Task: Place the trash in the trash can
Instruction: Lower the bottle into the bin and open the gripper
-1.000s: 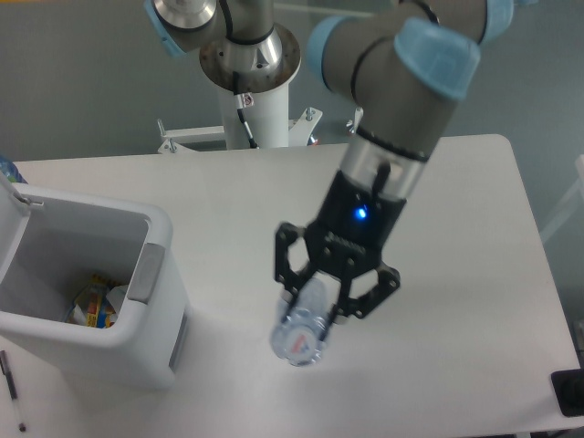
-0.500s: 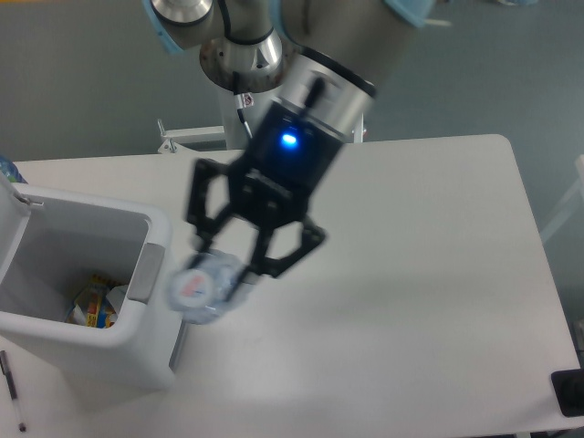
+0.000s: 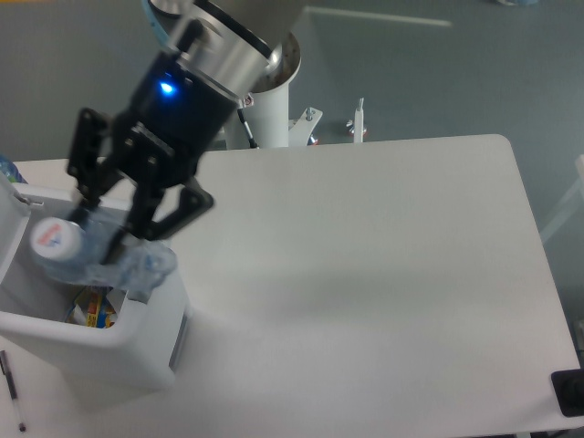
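- The trash can, the largest thing on the table, sat at the table's near left corner with its lid tipped back and its mouth open; colourful wrappers lay at the bottom.
- The arm reached down from the pedestal at the back, slanting toward the bin, a blue light glowing on its wrist.
- The gripper hung over the bin's open mouth, its black fingers closed around the bottle.
- The clear bottle was held lying slanted in the jaws, its round end facing the camera, and it hovered above the opening, partly over the bin's right rim rather than squarely over the middle.
- The crumpled white wrapper could not be made out with certainty; a pale scrap beside the colourful wrappers might have been it.
- The step in hand looked like the carry to the bin, nearly finished.
- The next move would call for a small shift toward the centre of the opening, then parting the fingers so the bottle dropped inside without catching the rim.
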`<state>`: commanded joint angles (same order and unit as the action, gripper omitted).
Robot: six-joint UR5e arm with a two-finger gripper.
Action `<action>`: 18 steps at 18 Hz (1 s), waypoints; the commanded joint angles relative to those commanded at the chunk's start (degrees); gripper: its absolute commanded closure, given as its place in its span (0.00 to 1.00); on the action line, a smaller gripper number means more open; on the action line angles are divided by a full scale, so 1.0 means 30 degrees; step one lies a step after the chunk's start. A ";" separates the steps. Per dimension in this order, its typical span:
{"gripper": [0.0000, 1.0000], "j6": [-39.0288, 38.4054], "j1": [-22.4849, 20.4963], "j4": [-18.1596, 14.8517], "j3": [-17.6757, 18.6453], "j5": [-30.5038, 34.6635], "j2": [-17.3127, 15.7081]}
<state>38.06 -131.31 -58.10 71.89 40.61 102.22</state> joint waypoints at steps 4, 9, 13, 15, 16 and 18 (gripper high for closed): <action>0.56 0.0175 0.0497 0.0058 0.0525 0.0000 0.0147; 0.44 0.0000 0.1172 0.1550 0.1435 0.0029 0.0205; 0.08 0.0029 0.1349 0.1816 0.1495 0.0029 0.0381; 0.00 0.0029 0.1349 0.1816 0.1495 0.0029 0.0352; 0.00 0.0000 0.1349 0.1816 0.1495 0.0029 0.0323; 0.00 0.0000 0.1261 0.1816 0.1524 0.0029 0.0410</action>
<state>38.06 -127.53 -52.65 76.46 40.69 103.45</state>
